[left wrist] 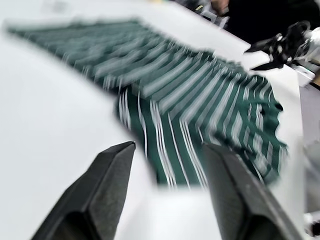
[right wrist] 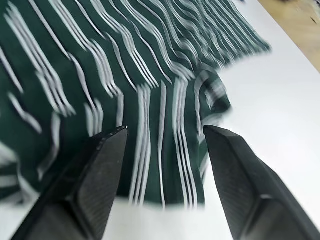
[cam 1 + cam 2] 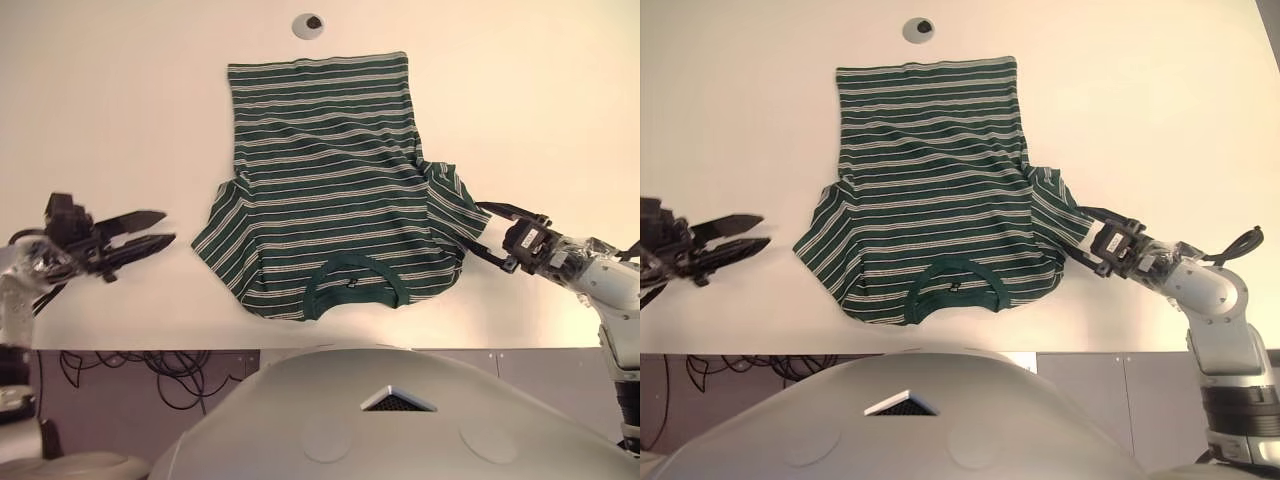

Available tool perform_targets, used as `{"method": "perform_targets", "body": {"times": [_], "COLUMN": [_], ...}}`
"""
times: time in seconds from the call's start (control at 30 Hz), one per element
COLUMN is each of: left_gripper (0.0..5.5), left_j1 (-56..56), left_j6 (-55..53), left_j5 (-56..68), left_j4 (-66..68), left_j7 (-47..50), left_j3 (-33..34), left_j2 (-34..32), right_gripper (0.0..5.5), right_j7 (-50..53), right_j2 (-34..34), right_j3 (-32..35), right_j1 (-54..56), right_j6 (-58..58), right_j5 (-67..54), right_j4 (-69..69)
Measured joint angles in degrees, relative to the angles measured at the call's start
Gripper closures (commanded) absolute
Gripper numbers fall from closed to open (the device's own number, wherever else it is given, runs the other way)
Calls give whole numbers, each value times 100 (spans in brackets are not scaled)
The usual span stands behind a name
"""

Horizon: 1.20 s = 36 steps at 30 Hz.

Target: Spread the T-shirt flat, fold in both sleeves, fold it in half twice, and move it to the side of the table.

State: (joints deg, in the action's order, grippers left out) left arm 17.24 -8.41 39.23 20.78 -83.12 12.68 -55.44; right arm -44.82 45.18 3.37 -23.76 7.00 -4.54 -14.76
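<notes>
A dark green T-shirt (image 3: 330,190) with white stripes lies spread on the white table (image 3: 120,120), collar toward me, hem at the far side. Its sleeves (image 3: 455,200) stick out a little at both sides. My left gripper (image 3: 160,228) is open just left of the left sleeve (image 1: 155,130), a short gap from the cloth. My right gripper (image 3: 483,228) is open at the right sleeve's edge (image 2: 165,135), its fingers (image 2: 100,165) straddling the cloth border, nothing held.
A small round grey disc (image 3: 309,25) sits on the table beyond the shirt's hem. The table's near edge (image 3: 140,348) runs just under the collar, with cables hanging below it. White tabletop stretches wide to both sides of the shirt.
</notes>
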Motion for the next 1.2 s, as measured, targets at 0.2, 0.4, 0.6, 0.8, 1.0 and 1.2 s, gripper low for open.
{"method": "perform_targets", "body": {"times": [0.2,0.4,0.6,0.8,1.0,1.2], "left_gripper": [292,292,355,459,547,547], "left_j1": [11,-486,-433,-236,-199,-220], "left_j6": [133,99,-184,-696,-960,-1525], "left_j5": [-873,-1116,-1119,-1110,-1133,-808], "left_j4": [398,307,-304,-1058,-1242,-1508], "left_j7": [37,358,500,719,835,718], "left_j3": [-295,-528,-697,-799,-799,-746], "left_j2": [25,432,656,704,700,697], "right_gripper": [269,269,269,269,269,269], "right_j7": [27,75,69,69,69,62], "right_j2": [-21,-170,-182,-181,-181,-182], "right_j3": [-119,-128,-160,-147,-120,-121], "right_j1": [84,72,56,47,46,76], "right_j6": [-102,3,26,21,17,24], "right_j5": [3,10,12,11,10,9], "right_j4": [-94,32,70,51,18,49]}}
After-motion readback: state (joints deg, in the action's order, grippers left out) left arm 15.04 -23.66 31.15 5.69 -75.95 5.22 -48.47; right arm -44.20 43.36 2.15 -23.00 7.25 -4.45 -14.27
